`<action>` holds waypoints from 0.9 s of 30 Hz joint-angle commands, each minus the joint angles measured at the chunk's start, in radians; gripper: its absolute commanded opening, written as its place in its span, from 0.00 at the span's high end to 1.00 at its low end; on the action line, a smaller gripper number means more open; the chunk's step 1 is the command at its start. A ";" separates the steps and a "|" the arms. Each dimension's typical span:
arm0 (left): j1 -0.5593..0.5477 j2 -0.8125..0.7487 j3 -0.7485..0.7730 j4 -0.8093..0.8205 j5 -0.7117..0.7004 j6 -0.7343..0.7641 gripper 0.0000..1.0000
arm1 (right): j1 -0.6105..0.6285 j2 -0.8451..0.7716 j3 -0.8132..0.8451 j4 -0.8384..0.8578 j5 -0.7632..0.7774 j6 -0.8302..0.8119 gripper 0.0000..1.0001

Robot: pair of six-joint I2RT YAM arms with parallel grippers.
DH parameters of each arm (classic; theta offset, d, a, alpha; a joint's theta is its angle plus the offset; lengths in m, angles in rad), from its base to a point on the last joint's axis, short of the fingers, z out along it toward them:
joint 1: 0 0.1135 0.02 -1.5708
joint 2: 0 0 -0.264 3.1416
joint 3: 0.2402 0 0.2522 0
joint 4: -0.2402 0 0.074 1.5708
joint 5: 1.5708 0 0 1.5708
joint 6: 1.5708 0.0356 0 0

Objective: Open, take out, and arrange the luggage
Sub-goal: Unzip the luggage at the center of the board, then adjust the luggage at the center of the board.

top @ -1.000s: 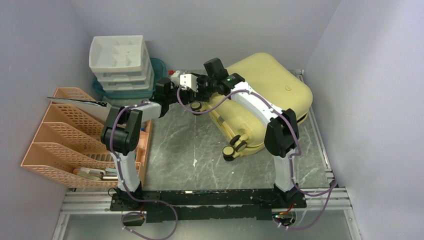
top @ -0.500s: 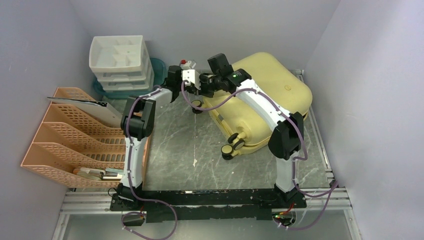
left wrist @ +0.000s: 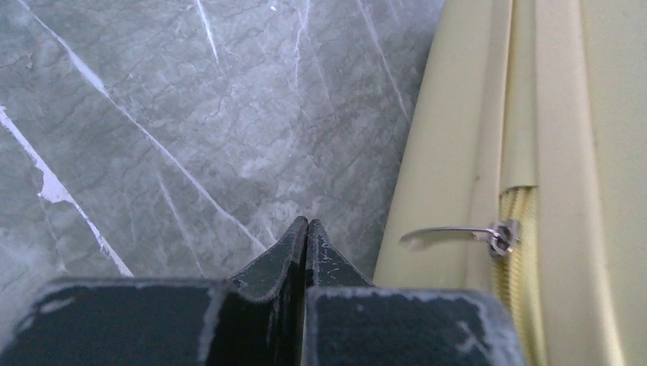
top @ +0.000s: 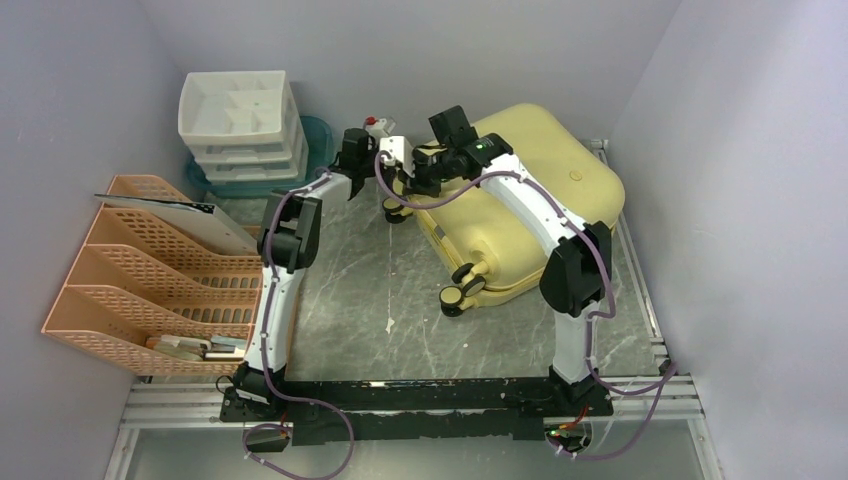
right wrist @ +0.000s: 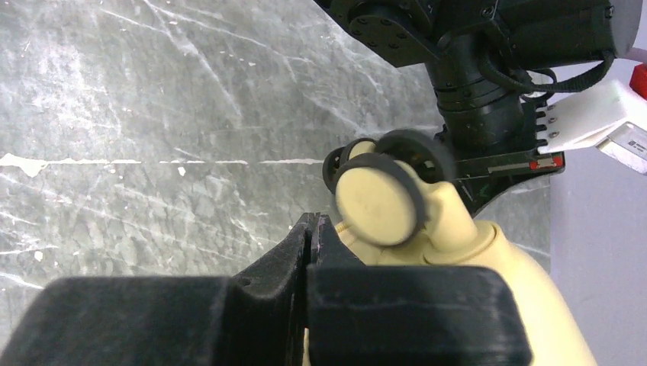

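The luggage (top: pixel 530 190) lies flat at the back right, a pale yellow hard shell with black-and-yellow wheels (top: pixel 458 290) toward the table's middle. My left gripper (left wrist: pixel 307 224) is shut on nothing and hovers over the marble just left of the luggage's edge (left wrist: pixel 450 130). A metal zipper pull (left wrist: pixel 446 233) sticks out toward it from the slider (left wrist: pixel 503 236), without touching. My right gripper (right wrist: pixel 311 219) is shut and empty, its tips beside the far wheel (right wrist: pixel 378 202). Both wrists meet at that wheel corner (top: pixel 395 208) in the top view.
A white drawer unit (top: pixel 240 120) and a teal tray (top: pixel 322 135) stand at the back left. An orange file rack (top: pixel 150 270) fills the left side. Walls close in on three sides. The left arm's wrist (right wrist: pixel 473 69) sits close above the wheel.
The left arm has stretched out to the right, up to the luggage's wheel corner. The right wrist has shifted a little right and back. The luggage has barely moved.
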 commanded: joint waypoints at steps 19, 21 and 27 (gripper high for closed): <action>-0.018 -0.052 0.129 -0.265 -0.302 0.024 0.50 | -0.035 -0.131 0.007 -0.001 -0.015 0.103 0.72; 0.004 -0.123 0.066 -0.256 -0.293 0.020 0.19 | -0.059 -0.156 0.010 0.026 -0.011 0.144 0.51; 0.034 -0.304 -0.154 -0.252 -0.218 0.014 0.04 | -0.167 -0.281 -0.095 0.260 0.070 0.385 0.15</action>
